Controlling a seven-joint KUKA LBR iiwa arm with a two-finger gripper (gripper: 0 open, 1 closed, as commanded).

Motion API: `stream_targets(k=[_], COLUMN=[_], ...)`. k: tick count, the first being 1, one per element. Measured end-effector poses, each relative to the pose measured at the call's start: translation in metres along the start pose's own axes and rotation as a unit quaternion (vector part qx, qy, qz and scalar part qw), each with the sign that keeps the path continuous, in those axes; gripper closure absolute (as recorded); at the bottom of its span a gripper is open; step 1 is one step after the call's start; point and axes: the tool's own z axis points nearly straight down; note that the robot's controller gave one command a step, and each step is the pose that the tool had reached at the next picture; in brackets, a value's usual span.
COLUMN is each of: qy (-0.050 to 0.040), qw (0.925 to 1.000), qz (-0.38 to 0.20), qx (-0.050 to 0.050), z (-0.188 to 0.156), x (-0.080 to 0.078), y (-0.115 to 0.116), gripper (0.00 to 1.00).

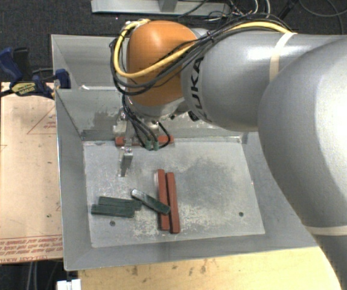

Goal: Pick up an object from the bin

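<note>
My gripper (125, 167) hangs below the orange dome over the left rear part of the bin floor, with bare floor under it. Nothing shows in its grasp. Nearest to it, toward the front, lies a small dark green tool with a pale grey tip (151, 202), slanting across the floor. Touching its right end are two long red-brown bars (168, 202), side by side and running front to back. To the left of the tool rest two flat dark green strips, side by side, close to the bin's front left corner.
The arm's large grey body covers the bin's right side and rear. The bin's sloping walls rise on the left and at the back, near the gripper.
</note>
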Motion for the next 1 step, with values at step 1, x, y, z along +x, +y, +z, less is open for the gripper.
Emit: stream_targets(k=[1], qy=[0.0000], qw=[1.0000], qz=[0.000], qx=[0.000], z=[0.0000], x=[0.0000], y=[0.0000], gripper=[0.00])
